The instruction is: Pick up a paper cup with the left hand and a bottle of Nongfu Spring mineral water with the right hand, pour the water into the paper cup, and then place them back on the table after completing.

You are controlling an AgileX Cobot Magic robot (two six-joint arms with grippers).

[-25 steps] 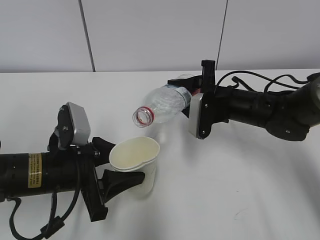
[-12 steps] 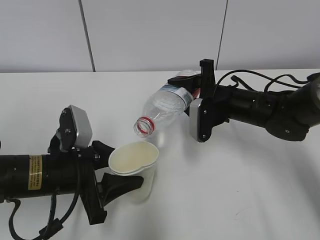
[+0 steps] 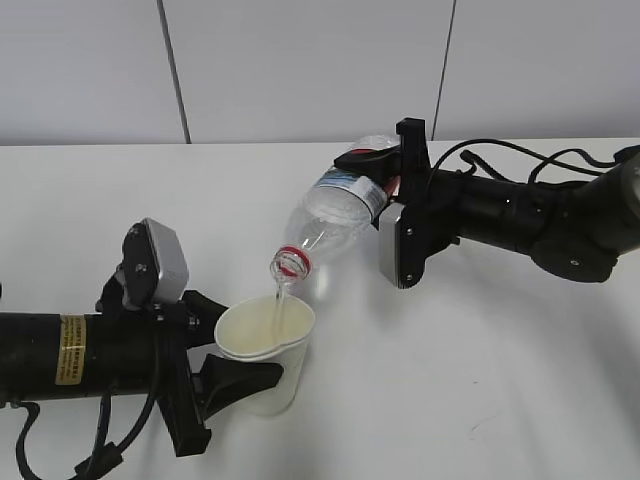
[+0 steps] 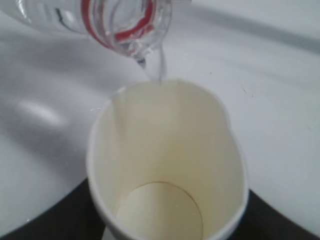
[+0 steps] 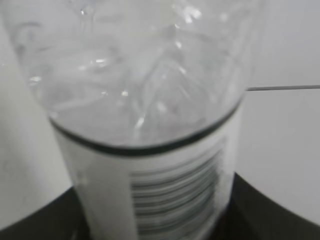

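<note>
My left gripper (image 3: 245,385), on the arm with the yellow sticker, is shut on a white paper cup (image 3: 265,345) and holds it upright just above the table (image 3: 450,380). My right gripper (image 3: 375,175) is shut on a clear Nongfu Spring bottle (image 3: 335,215) with a red neck ring, tilted mouth-down to the left above the cup. A thin stream of water (image 3: 282,300) runs from the mouth into the cup. In the left wrist view the bottle mouth (image 4: 125,25) hangs over the cup (image 4: 165,170), with the water stream (image 4: 160,65) at its far rim. The right wrist view shows the bottle (image 5: 145,125) and its barcode label.
A grey panelled wall (image 3: 320,70) stands behind the white table. Loose black cables (image 3: 520,160) loop over the right arm.
The bottle has tipped further down and its mouth has come closer to the cup. Water now runs into the cup. The left gripper with the cup has shifted slightly down.
</note>
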